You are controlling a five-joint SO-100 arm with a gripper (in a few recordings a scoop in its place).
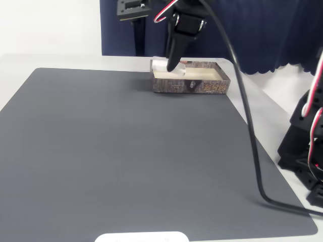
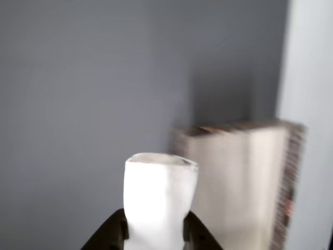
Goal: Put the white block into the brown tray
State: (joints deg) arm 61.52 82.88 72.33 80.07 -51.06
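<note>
I see the claw (image 2: 154, 237) pinching the white block (image 2: 160, 200) between its 2 dark fingers (image 2: 112, 234) — the block stands upright out of the grip. In the fixed view the claw (image 1: 171, 64) hangs at the left end of the brown tray (image 1: 194, 85), the block (image 1: 160, 65) just over its rim. The tray sits at the far edge of the grey mat (image 1: 126, 161) — blurred in the wrist view.

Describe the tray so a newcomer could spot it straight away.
On the large dark grey mat, look to the far edge, under the black gripper holding the small white block. There sits the shallow rectangular brown tray: bark-patterned sides, gold lettering, cream interior, the mat's one box.
</note>
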